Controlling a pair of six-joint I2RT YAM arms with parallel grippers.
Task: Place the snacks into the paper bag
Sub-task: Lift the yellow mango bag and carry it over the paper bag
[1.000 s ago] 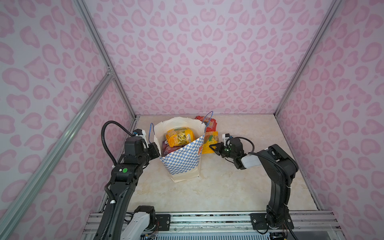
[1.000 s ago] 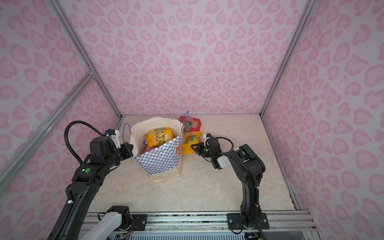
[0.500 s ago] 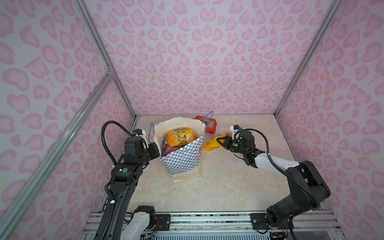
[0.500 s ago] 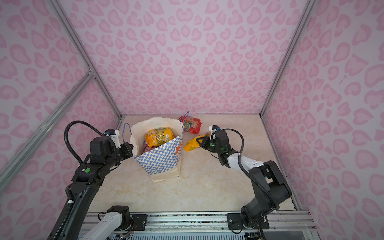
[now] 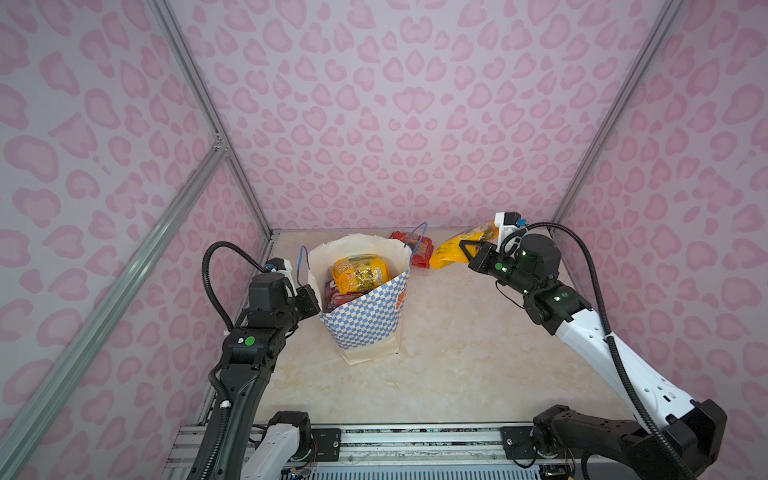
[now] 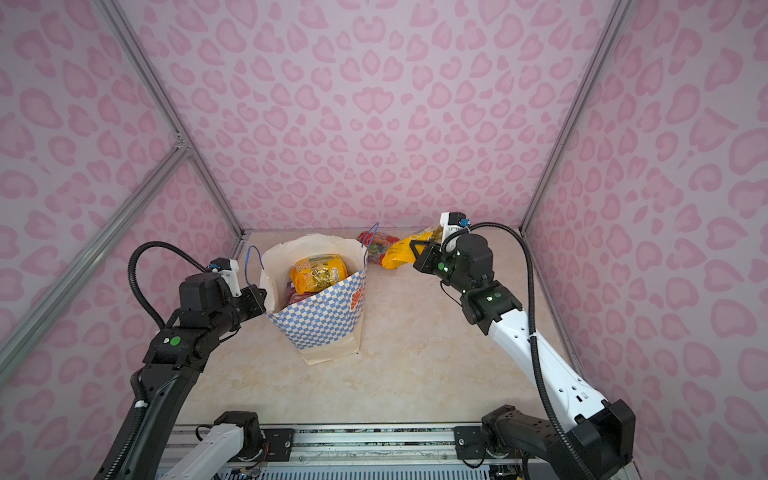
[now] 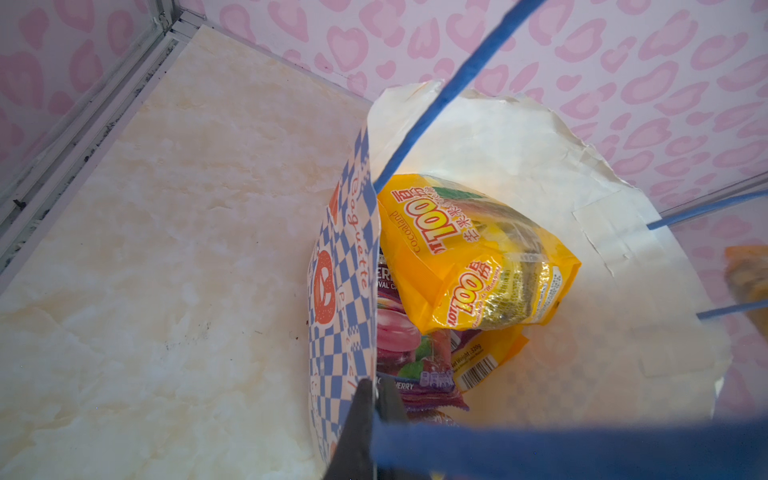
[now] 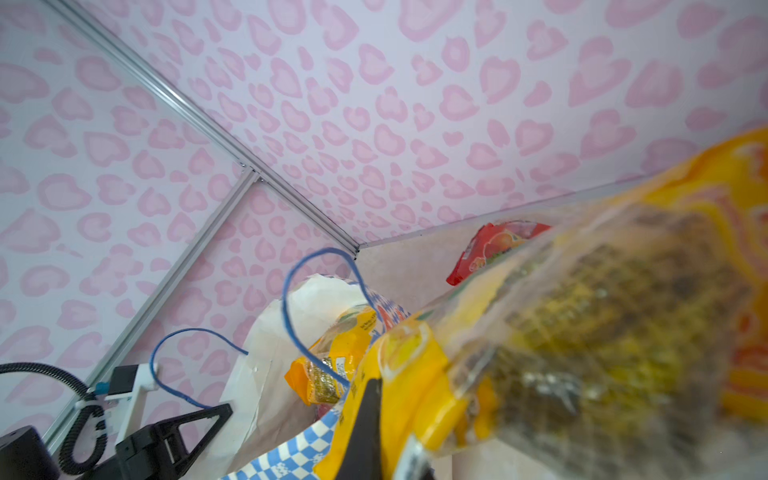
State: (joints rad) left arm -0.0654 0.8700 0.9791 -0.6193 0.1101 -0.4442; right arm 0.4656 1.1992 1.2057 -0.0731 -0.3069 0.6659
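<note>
The white paper bag [image 5: 365, 320] [image 6: 324, 320] stands open mid-table with a yellow snack packet [image 5: 359, 274] [image 7: 469, 257] on top of a purple one [image 7: 411, 361] inside. My left gripper [image 5: 315, 296] [image 6: 262, 298] [image 7: 374, 388] is shut on the bag's checkered left rim [image 7: 340, 266]. My right gripper [image 5: 471, 249] [image 6: 415, 251] [image 8: 382, 419] is shut on another yellow packet [image 5: 453, 251] [image 6: 399, 255] [image 8: 582, 332], held in the air to the right of and behind the bag. A red packet [image 5: 420, 248] [image 8: 494, 245] lies on the table behind the bag.
Blue cord handles [image 5: 415, 241] [image 7: 453, 83] stick up from the bag's rims. Pink patterned walls with metal frame posts [image 5: 199, 95] enclose the beige table [image 5: 457, 353] on three sides. The arms' mounting rail [image 5: 415, 440] runs along the front edge.
My right arm has risen and swung right, lifting the yellow packet off the table beside the bag. The left gripper and the bag have stayed still.
</note>
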